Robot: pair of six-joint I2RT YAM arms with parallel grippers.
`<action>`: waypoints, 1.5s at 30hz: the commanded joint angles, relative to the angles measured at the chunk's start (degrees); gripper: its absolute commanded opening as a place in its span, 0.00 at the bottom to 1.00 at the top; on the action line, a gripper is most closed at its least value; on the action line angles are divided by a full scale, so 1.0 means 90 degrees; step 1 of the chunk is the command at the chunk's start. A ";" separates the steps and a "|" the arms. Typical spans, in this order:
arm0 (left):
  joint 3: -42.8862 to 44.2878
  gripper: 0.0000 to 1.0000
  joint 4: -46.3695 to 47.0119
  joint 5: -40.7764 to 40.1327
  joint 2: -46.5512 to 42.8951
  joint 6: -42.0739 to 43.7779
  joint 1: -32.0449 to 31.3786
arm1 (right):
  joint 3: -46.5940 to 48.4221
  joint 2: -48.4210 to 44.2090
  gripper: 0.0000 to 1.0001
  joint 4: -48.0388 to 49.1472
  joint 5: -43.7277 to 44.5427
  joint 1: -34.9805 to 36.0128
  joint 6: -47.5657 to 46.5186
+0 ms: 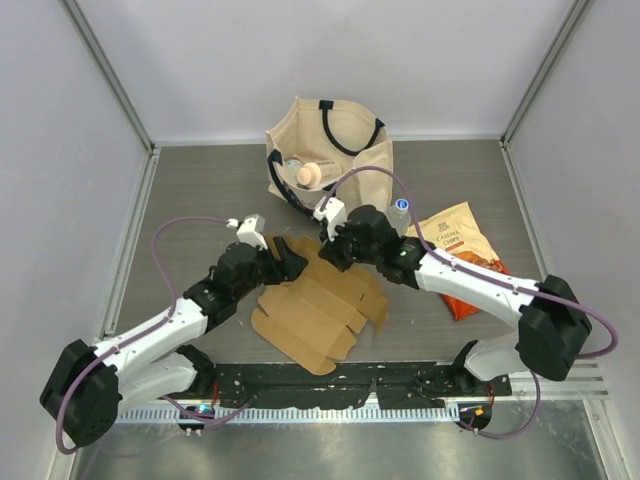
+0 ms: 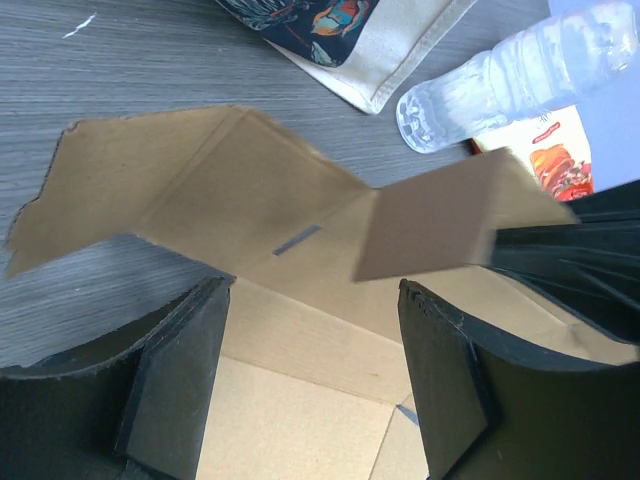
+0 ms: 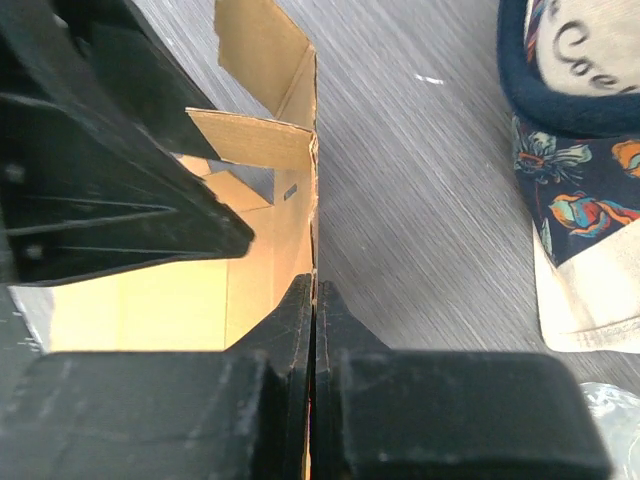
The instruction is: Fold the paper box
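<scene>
the paper box (image 1: pixel 318 312) lies spread on the grey bench (image 1: pixel 200 190) just ahead of the arm bases, its notched flaps showing. the left gripper (image 1: pixel 290 264) is at its far left corner, and the right gripper (image 1: pixel 333 250) is just beside it at the far edge; the left jaws are open, the right jaws closed on the cardboard. a cream tote bag (image 1: pixel 345 165) stands behind them, and an orange snack pouch (image 1: pixel 452 240) lies partly under the right arm.

Plain brown kraft on the paper box (image 1: pixel 320 310), no print. The right gripper (image 3: pixel 314 290) is matte black. Beyond it, the cream tote bag (image 1: pixel 372 165) has navy handles and a navy patch with orange-and-teal motifs. To its right, the orange-and-cream snack pouch (image 1: pixel 462 245). The table (image 1: pixel 200 190) is streaky grey.
</scene>
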 commanded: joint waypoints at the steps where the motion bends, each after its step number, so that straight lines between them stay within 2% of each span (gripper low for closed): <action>1: -0.0518 0.73 0.0878 -0.0432 -0.0532 -0.0255 0.0001 | 0.0227 0.0379 0.01 0.0231 0.1609 0.0389 -0.0973; 7: -0.1173 0.66 0.0625 -0.0714 -0.1909 -0.0295 0.0011 | 0.0158 0.0799 0.01 0.0583 0.2492 0.0927 -0.1471; 10: -0.1125 0.67 0.0440 -0.0998 -0.2203 -0.0256 0.0011 | 0.0061 0.0945 0.01 0.0652 0.2639 0.1015 -0.1705; 14: -0.0425 0.71 0.0332 -0.0863 -0.1561 0.0212 0.0011 | -0.0115 0.1024 0.01 0.0964 0.2630 0.1122 -0.1999; 15: -0.0267 0.69 0.0293 -0.0581 -0.1356 0.0571 0.0011 | -0.0144 0.1024 0.01 0.1032 0.2581 0.1142 -0.2038; 16: -0.0120 0.59 0.0157 -0.0472 -0.0967 0.0719 0.0001 | -0.0202 0.1014 0.01 0.1071 0.2533 0.1152 -0.2067; 17: 0.0045 0.57 0.0098 -0.0461 -0.0847 0.0837 0.0011 | -0.0232 0.0995 0.01 0.1111 0.2484 0.1152 -0.2106; 22: 0.0057 0.50 0.0430 -0.0451 -0.0466 0.1442 0.0001 | -0.0330 0.1014 0.01 0.1257 0.2249 0.1152 -0.2155; 27: 0.0125 0.42 0.0507 -0.0647 -0.0192 0.1638 0.0001 | -0.0350 0.1072 0.01 0.1355 0.2181 0.1152 -0.2234; 32: -0.0109 0.41 0.1063 -0.0276 0.0013 0.1765 0.0001 | -0.0310 0.1102 0.01 0.1374 0.2044 0.1152 -0.2283; 35: -0.0119 0.40 0.1327 -0.0383 0.0111 0.1833 0.0001 | -0.0291 0.1112 0.01 0.1355 0.1908 0.1152 -0.2292; 38: -0.0187 0.31 0.1668 -0.0432 0.0179 0.1980 0.0001 | -0.0262 0.1131 0.01 0.1374 0.1887 0.1162 -0.2156; 39: -0.0197 0.24 0.1737 -0.0442 0.0257 0.2029 -0.0009 | -0.0242 0.1141 0.01 0.1413 0.1955 0.1142 -0.2059; 42: -0.0255 0.10 0.1972 -0.0199 0.0403 0.2437 -0.0019 | -0.0319 0.1044 0.03 0.1521 0.2015 0.1094 -0.1648; 45: -0.0382 0.10 0.2226 -0.0120 0.0482 0.2498 -0.0028 | -0.0428 0.0965 0.06 0.1775 0.1908 0.1064 -0.1531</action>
